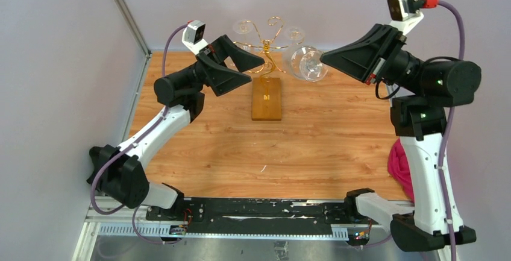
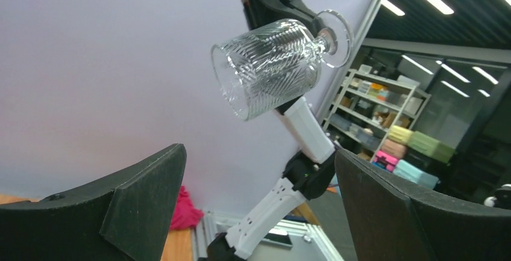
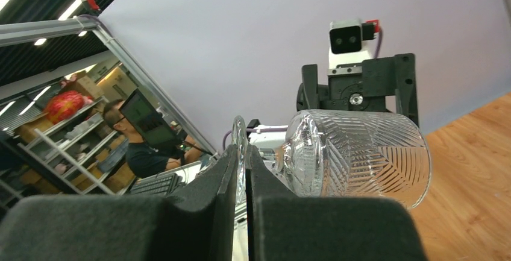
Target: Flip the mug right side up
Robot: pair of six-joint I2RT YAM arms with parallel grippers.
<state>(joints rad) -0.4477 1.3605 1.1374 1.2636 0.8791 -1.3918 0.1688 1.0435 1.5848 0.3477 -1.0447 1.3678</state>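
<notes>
Right jaws clamp the mug point(image 3: 355, 155) by its foot, unclear overhead.

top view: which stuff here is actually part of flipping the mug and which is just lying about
In the job:
- glass mug, held up off the table
- right pincer, shut on the mug
- left pincer, open, empty, facing the mug

Lying about:
- gold wire stand on its wooden base
- pink cloth by the right arm
</notes>
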